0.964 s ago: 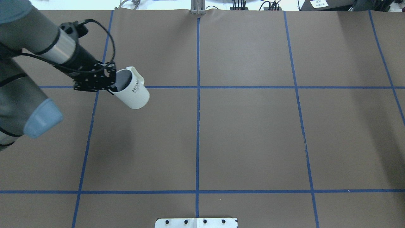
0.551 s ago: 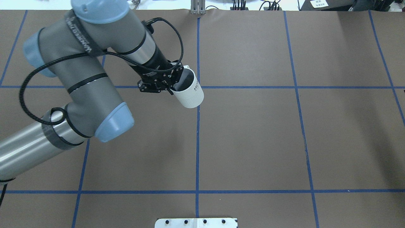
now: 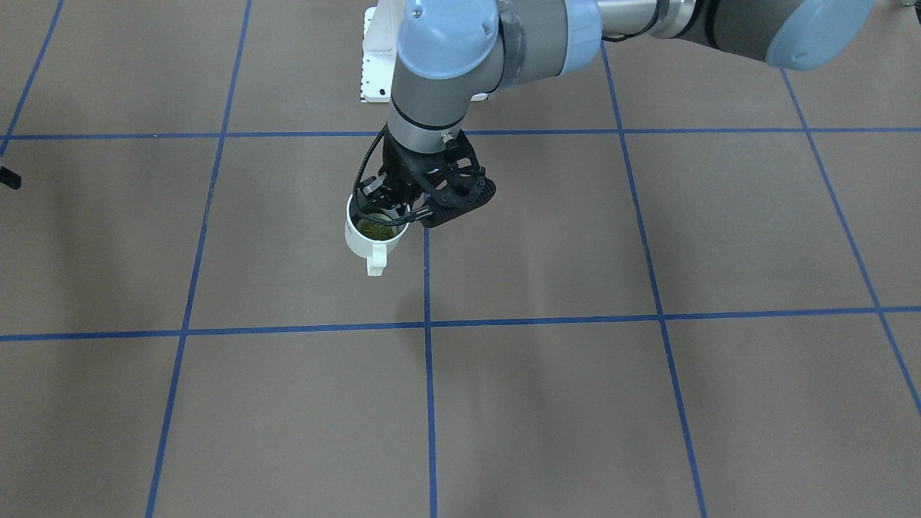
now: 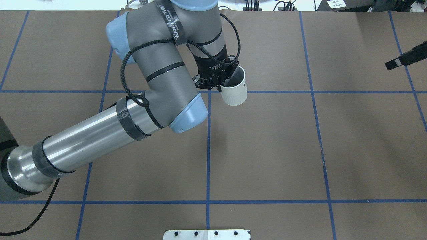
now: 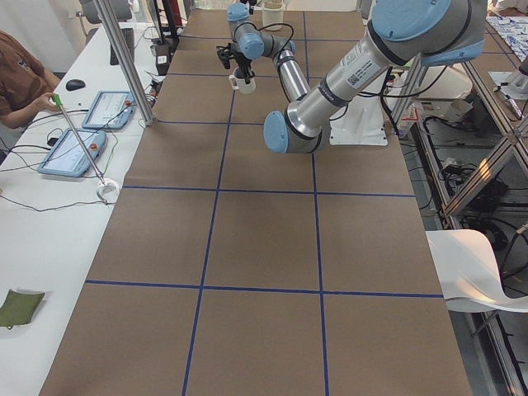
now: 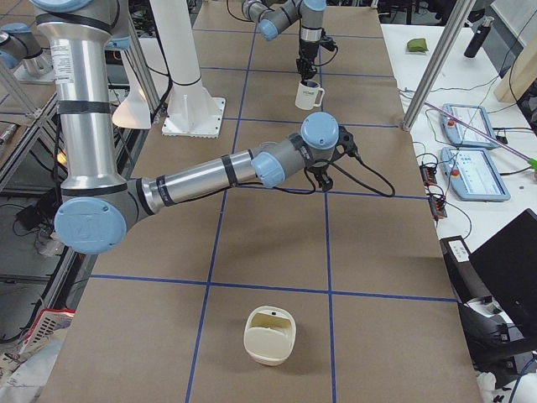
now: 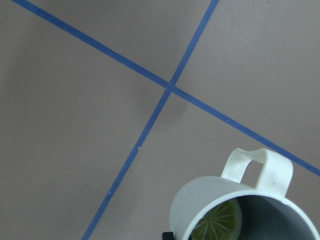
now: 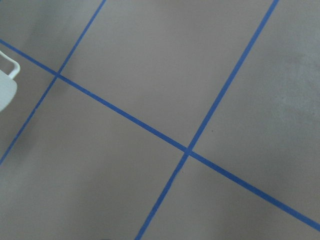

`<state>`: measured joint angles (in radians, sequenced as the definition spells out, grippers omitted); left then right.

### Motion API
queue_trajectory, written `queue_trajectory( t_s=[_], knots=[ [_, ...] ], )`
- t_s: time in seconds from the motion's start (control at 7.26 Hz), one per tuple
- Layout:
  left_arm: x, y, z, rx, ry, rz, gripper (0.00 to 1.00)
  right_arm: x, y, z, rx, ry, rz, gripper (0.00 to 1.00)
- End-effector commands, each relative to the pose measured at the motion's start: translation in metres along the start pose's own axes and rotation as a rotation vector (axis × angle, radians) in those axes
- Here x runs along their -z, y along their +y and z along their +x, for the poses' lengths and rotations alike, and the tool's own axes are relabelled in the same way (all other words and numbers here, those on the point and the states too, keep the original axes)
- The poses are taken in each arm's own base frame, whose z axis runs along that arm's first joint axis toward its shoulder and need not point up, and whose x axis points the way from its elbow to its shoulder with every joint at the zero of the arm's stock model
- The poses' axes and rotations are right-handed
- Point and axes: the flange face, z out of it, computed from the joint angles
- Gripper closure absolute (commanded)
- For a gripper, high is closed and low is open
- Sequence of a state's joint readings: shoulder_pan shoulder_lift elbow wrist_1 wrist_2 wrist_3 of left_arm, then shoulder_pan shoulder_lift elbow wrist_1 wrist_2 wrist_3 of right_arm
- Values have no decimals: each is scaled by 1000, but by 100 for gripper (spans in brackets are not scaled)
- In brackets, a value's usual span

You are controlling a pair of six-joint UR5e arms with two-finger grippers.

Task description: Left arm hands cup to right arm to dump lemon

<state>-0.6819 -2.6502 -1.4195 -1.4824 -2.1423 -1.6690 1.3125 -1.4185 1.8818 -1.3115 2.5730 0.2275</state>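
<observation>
My left gripper (image 4: pixel 221 82) is shut on the wall of the white cup (image 4: pixel 235 94) and holds it above the table, just right of the centre line. In the front-facing view the cup (image 3: pixel 368 243) hangs upright under the left gripper (image 3: pixel 392 207), handle toward the camera. The yellow-green lemon (image 3: pixel 375 229) lies inside. The left wrist view shows the cup (image 7: pixel 210 200), its squared handle and the lemon (image 7: pixel 218 223) within. Only a black tip of my right gripper (image 4: pixel 405 58) shows at the right edge. Its jaws are hidden.
A cream container (image 6: pixel 270 334) stands on the near end of the table in the exterior right view. A white metal plate (image 4: pixel 206 234) sits at the table's near edge. Blue tape lines (image 4: pixel 208 150) cross the brown table.
My left arm has swung right with the cup, from the left grid cell to just past the centre line. The right gripper's tip has come in at the right edge.
</observation>
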Motion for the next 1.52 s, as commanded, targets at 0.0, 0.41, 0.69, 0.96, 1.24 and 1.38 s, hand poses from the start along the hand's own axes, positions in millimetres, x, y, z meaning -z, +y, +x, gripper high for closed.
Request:
queue_trajectory(
  t_s=[0.0, 0.41, 0.69, 0.96, 1.24, 1.38],
  knots=[
    [-11, -3, 35, 79, -40, 7, 100, -36, -46, -101, 29, 73, 59, 2],
    [7, -16, 40, 117, -21, 22, 100, -112, -44, -209, 34, 59, 186, 2],
    [29, -23, 46, 179, 1, 26, 100, -146, -32, -245, 30, 92, 298, 2],
    [32, -25, 46, 187, 2, 27, 100, -184, -12, -288, 77, 167, 419, 2],
    [37, -29, 45, 209, -10, 7, 100, -207, 6, -318, 67, 210, 486, 2],
    [36, -28, 43, 218, -22, 6, 100, -210, 10, -333, 47, 208, 554, 2]
  ],
)
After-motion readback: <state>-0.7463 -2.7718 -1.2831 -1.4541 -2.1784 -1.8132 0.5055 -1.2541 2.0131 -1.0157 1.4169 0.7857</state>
